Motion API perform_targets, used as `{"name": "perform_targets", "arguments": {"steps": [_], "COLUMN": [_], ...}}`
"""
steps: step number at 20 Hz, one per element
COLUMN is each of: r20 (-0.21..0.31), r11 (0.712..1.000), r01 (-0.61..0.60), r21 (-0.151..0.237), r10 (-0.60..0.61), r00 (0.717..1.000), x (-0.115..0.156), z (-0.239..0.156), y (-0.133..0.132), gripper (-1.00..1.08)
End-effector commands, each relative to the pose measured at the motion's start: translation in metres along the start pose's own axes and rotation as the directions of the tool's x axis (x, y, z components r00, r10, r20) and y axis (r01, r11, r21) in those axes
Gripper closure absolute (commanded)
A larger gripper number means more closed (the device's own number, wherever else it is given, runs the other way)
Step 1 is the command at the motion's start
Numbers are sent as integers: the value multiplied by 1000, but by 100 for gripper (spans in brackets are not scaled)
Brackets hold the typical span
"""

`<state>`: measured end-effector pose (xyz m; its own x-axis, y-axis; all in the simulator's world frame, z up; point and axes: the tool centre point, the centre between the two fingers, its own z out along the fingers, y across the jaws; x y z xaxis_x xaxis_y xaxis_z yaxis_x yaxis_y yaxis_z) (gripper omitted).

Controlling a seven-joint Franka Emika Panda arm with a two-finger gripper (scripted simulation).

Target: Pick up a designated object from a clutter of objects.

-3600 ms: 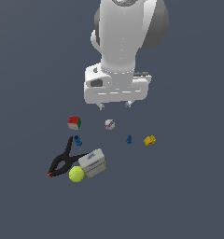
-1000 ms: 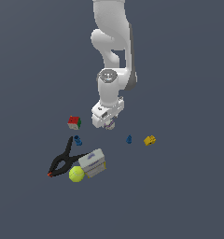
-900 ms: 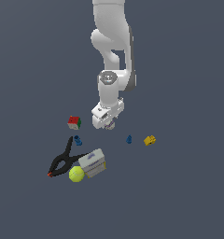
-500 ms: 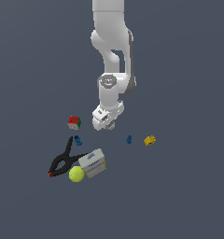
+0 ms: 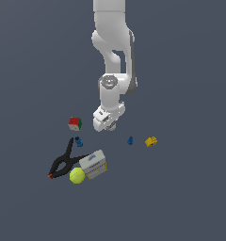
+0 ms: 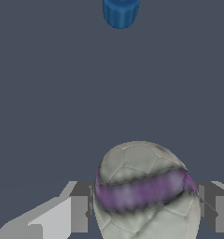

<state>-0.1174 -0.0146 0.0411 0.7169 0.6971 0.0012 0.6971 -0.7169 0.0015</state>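
The grey-white ball [image 6: 144, 191] with its purple seam band sits right between my gripper's [image 6: 144, 210] fingers [image 6: 79, 212] in the wrist view, one finger on each side of it and both looking pressed against its surface, so I read the pincer as clenched on the ball. In the exterior view the ball [image 5: 111, 125] is only a small grey patch peeking out under the gripper [image 5: 107, 123], which points down at the end of the white arm [image 5: 114, 61]; I cannot tell from either view whether the ball rests on the dark floor or is lifted off it. The rest of the clutter lies spread around it. The red/green cube [image 5: 75, 124] is toward the exterior view's left of the gripper, near but apart. Below that a tiny blue piece [image 5: 78, 141] sits just beside the upper handle of the black spring clamp [image 5: 63, 162]. The yellow-green tennis ball [image 5: 77, 175] touches the white-grey box [image 5: 93, 164], with the clamp's jaws close on its other side. Toward the exterior view's right I see another tiny blue piece [image 5: 130, 140] and, just beside it, the yellow block [image 5: 151, 141]. The wrist view also catches a blue cylinder-like piece [image 6: 120, 11] ahead of the ball, well apart from it.
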Motion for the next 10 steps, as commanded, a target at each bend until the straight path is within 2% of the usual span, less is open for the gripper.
{"name": "perform_targets", "arguments": {"steps": [1,10], "r20": [0,0], "r11": [1000,1000], "r01": [0,0], "r21": [0,0], "r10": [0,0], "r00": [1000,1000], "x": [0,2], "z": [0,-19], "y": [0,12], "gripper": [108,108]}}
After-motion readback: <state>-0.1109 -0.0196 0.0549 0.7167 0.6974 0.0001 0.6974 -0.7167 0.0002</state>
